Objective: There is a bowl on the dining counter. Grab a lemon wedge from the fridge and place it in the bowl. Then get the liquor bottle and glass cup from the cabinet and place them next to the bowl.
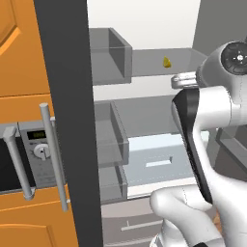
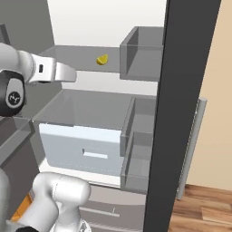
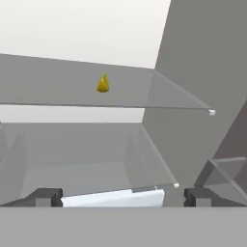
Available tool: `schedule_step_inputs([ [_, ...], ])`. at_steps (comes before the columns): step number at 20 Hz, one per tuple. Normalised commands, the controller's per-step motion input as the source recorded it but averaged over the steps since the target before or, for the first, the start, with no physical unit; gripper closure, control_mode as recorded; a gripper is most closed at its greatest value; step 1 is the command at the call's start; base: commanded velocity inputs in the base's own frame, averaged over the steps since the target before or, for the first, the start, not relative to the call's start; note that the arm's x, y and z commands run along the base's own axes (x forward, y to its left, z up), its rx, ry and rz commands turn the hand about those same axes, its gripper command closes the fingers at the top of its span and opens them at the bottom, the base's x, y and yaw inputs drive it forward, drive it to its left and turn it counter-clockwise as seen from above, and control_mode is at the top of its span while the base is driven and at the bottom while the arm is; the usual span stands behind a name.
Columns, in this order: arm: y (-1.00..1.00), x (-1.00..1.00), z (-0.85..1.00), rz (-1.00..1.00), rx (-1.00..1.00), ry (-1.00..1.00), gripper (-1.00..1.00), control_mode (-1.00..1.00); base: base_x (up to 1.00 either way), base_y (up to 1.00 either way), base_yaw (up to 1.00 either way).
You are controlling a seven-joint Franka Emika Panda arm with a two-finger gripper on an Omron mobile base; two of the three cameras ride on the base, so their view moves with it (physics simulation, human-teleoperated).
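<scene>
A: What sits inside the open fridge (image 2: pixel 108 113)?

B: A small yellow lemon wedge (image 1: pixel 166 62), pointed at the top and rounded below, resting on the upper shelf (image 1: pixel 159 60), well back from its front edge. That shelf is a thin, smooth grey pane that looks translucent in the hand view, where the wedge (image 3: pixel 102 83) stands above the shelf's near edge

A: And the rest of the interior?

B: Plain matte grey walls with a white back panel. Below the upper shelf is a second flat shelf (image 2: pixel 86 108), and under it a pale blue-white drawer (image 2: pixel 81 147) with a slot handle in its front. Boxy grey door bins (image 1: pixel 108 53) hang on the open door at several heights, square-cornered and see-through

A: What is beside the fridge?

B: In the left base view, orange wood-look cabinet fronts (image 1: pixel 21 48), a steel-faced built-in oven (image 1: pixel 29 154) with a round knob and a small display, and long brushed-metal bar handles (image 1: pixel 53 154)

A: How is the gripper (image 3: pixel 123 198)?

B: Its two dark, blocky fingertips (image 3: pixel 46 197) stand spread as wide as they go, one at each side of the hand view's bottom. Nothing is between them and they touch nothing. The wedge is well ahead of them and higher up

A: So the lemon is untouched?

B: Yes, it lies free on the shelf
</scene>
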Motion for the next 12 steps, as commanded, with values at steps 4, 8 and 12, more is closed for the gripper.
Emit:
schedule_step_inputs([
  [4,0.00,0.50,0.05,0.00,0.03,0.00,-1.00,-1.00,0.00,0.00,0.00],
  [8,0.01,0.59,0.09,0.00,0.02,0.00,-1.00,-1.00,0.00,0.00,0.00],
  [12,0.01,0.58,0.14,0.00,0.01,0.00,-1.00,-1.00,0.00,0.00,0.00],
])
